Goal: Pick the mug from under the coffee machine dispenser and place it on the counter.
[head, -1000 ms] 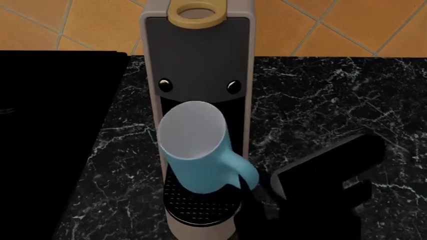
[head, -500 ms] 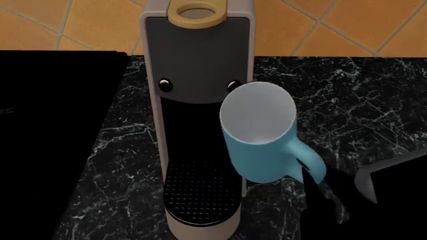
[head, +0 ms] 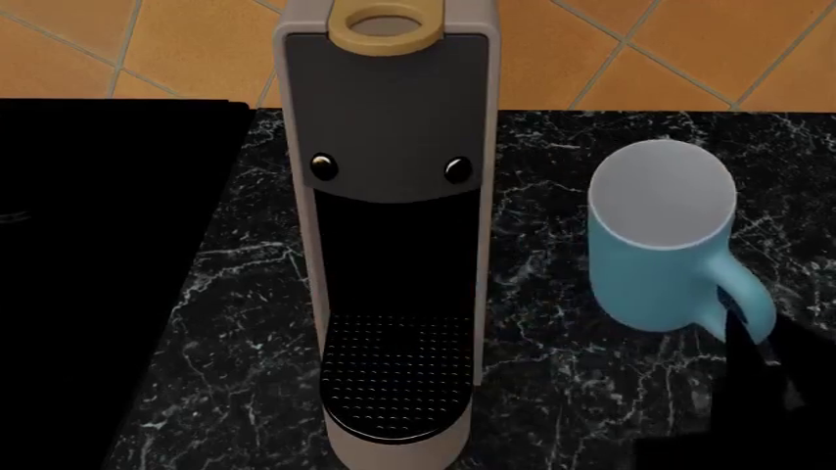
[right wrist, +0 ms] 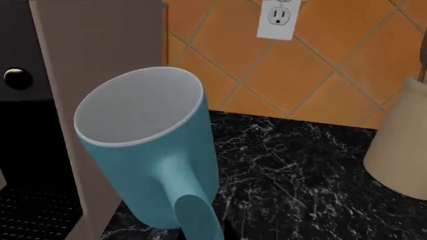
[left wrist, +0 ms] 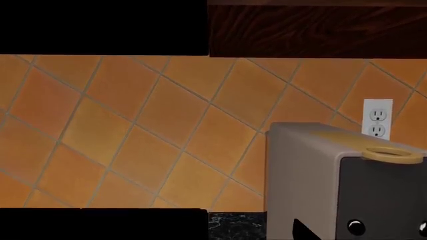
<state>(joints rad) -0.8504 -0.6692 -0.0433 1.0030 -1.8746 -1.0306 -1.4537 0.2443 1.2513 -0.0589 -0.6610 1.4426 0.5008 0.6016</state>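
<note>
The light blue mug point(head: 660, 245) is to the right of the coffee machine dispenser point(head: 388, 127), over the black marble counter point(head: 562, 392), tilted a little. I cannot tell if it touches the counter. My right gripper point(head: 749, 335) is shut on the mug's looped handle point(head: 739, 292). In the right wrist view the mug point(right wrist: 143, 150) fills the middle, its handle point(right wrist: 193, 210) running down to my right gripper point(right wrist: 200, 234), with the machine's beige side point(right wrist: 100, 60) just behind. The drip tray point(head: 392, 377) is bare. In the left wrist view only a dark wedge point(left wrist: 303, 232) shows before the machine point(left wrist: 347, 185).
The plain black stovetop point(head: 105, 264) lies left of the machine. The orange tiled wall point(head: 653, 49) runs behind. A wall outlet point(right wrist: 277, 17) is behind the mug, and a beige jar point(right wrist: 400, 145) stands on the counter at the far side of the mug.
My right gripper has carried the mug off the drip tray and to the right, out from under the dispenser to a spot over the counter beside the machine.
</note>
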